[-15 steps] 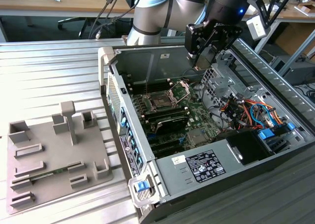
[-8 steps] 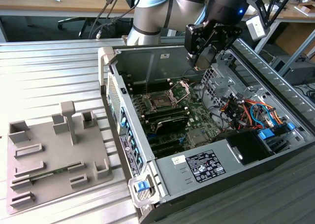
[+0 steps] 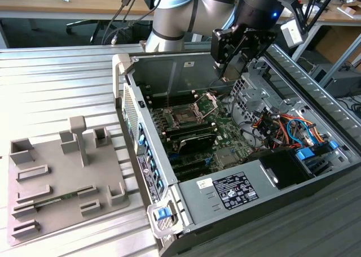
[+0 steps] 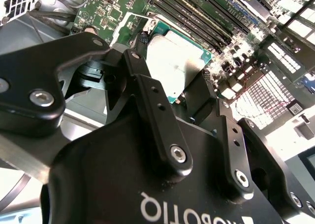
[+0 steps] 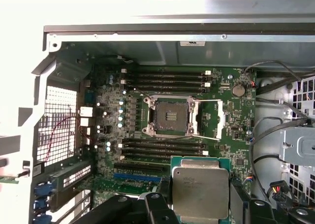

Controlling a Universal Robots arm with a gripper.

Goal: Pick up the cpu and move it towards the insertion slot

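The big ridged metal counter (image 3: 62,76) fills the left side of the exterior view. On it, at the lower left of the frame, lies a grey tray (image 3: 62,181) with blocks and slots. Beside the tray, on the exterior view's right, an open computer case (image 3: 237,195) lies on its side and takes up the middle and right of the frame.

At the top of the frame the robot arm (image 3: 180,14) reaches over the case. Inside the case the green board (image 5: 231,111) is easy to see in the first wrist view — long black memory slots (image 5: 165,79) run across it above and below the middle.

The insertion slot (image 5: 170,116) sits in the middle of that frame, a square with a dark centre and a silver frame. Its metal bracket (image 5: 209,118) is flipped open, lying just beside it toward the right of the frame. In the exterior view the slot (image 3: 184,116) is near the middle, lower than the gripper.

The black gripper (image 3: 230,70) hangs at the upper middle of the exterior view, above the far end of the case. Its jaws are clamped on the cpu (image 5: 200,188), one on each side. The cpu is a flat silver square at the bottom middle of the first wrist view, apart from the slot. In the second wrist view the cpu (image 4: 174,61) looks very pale and washed out, so I can't tell much about its top there.
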